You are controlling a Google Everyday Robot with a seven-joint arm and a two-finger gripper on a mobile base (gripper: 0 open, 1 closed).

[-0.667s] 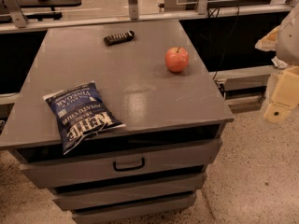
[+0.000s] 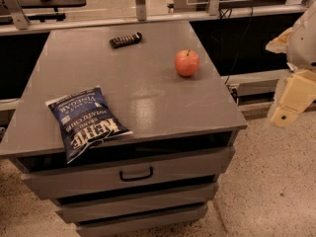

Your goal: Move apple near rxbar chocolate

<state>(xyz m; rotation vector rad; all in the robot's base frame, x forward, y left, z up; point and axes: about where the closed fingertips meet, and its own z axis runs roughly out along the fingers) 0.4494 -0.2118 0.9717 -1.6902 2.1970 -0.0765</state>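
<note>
The apple (image 2: 186, 63) sits upright on the grey desk (image 2: 148, 90) at about 2 o'clock, near the right edge. The bar (image 2: 125, 39) lies flat at 12 o'clock by the far edge, well apart from the apple. A blue bag (image 2: 86, 121) rests at 8 o'clock, out of the way.

The claw (image 2: 290, 102) hangs off the desk at 3 o'clock, beyond the right edge and higher than the apple. It holds nothing, and it is fully open.

The step in hand looks like the reach. Best to move level over the apple first, then come down on the apple from above, gripping across its widest part. Afterwards carry it toward 10 o'clock and set it beside the bar, not on it.
</note>
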